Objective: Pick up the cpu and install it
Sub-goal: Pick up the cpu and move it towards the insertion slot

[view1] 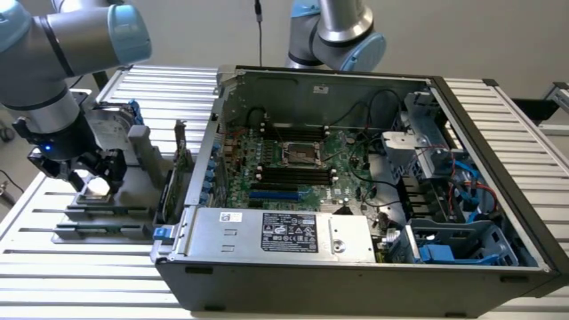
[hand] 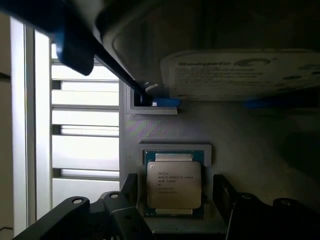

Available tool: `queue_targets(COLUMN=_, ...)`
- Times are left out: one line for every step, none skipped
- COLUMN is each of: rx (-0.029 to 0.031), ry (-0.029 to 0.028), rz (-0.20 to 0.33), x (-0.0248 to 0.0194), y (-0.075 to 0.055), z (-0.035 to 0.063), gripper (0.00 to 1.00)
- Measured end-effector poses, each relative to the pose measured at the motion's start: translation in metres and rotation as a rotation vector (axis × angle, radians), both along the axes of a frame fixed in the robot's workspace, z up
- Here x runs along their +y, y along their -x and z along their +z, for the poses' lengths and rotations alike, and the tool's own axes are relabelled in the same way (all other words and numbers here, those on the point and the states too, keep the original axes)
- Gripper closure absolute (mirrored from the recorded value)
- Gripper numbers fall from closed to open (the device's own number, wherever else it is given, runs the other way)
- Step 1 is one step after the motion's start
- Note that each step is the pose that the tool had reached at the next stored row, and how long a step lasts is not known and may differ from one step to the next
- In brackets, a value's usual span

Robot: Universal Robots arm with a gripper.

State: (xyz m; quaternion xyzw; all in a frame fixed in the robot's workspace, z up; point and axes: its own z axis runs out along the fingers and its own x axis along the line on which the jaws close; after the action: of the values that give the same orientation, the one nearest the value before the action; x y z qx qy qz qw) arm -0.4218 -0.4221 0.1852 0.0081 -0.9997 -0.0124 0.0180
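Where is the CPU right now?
The cpu lies in a grey holder at the exterior view's left, outside the computer case. It sits between the fingers of the open gripper, near the hard drive.

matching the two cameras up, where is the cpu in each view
exterior view: cpu at that view's left, below the end effector, outside the case
wrist view: cpu between the open jaws
shared landmark: hard drive standing beside the cpu

1 cpu (hand: 174, 182), 1 HDD (hand: 240, 75), 1 PC case (view1: 356, 288).
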Motion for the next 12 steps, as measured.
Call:
queue_targets(rx=0.0007, ry=0.0, rz=0.0, x=0.0, y=0.0, z=-0.0001, gripper=0.29)
queue_targets(rx=0.0013, ry=0.0, rz=0.001, x=0.0, y=0.0, z=-0.0002, gripper=0.29)
queue_targets(rx=0.0018, ry=0.0, rz=0.001, x=0.0, y=0.0, z=-0.0002, gripper=0.37)
queue_targets(rx=0.0024, ry=0.0, rz=0.001, x=0.0, y=0.0, z=-0.0002, gripper=0.37)
queue_targets(rx=0.0032, ry=0.0, rz=0.001, x=0.0, y=0.0, z=-0.0002, gripper=0.37)
queue_targets(rx=0.004, ry=0.0, rz=0.001, x=0.0, y=0.0, z=-0.0003, gripper=0.44)
queue_targets(rx=0.0051, ry=0.0, rz=0.001, x=0.0, y=0.0, z=-0.0003, gripper=0.44)
queue_targets(rx=0.0063, ry=0.0, rz=0.002, x=0.0, y=0.0, z=-0.0002, gripper=0.44)
queue_targets(rx=0.0073, ry=0.0, rz=0.002, x=0.0, y=0.0, z=-0.0003, gripper=0.45)
queue_targets(rx=0.0085, ry=0.0, rz=0.002, x=0.0, y=0.0, z=-0.0003, gripper=0.45)
queue_targets(rx=0.0096, ry=-0.0001, rz=0.002, x=0.0, y=0.0, z=-0.0002, gripper=0.45)
queue_targets(rx=0.0106, ry=-0.0002, rz=0.002, x=0.0, y=0.0, z=0.0, gripper=0.45)
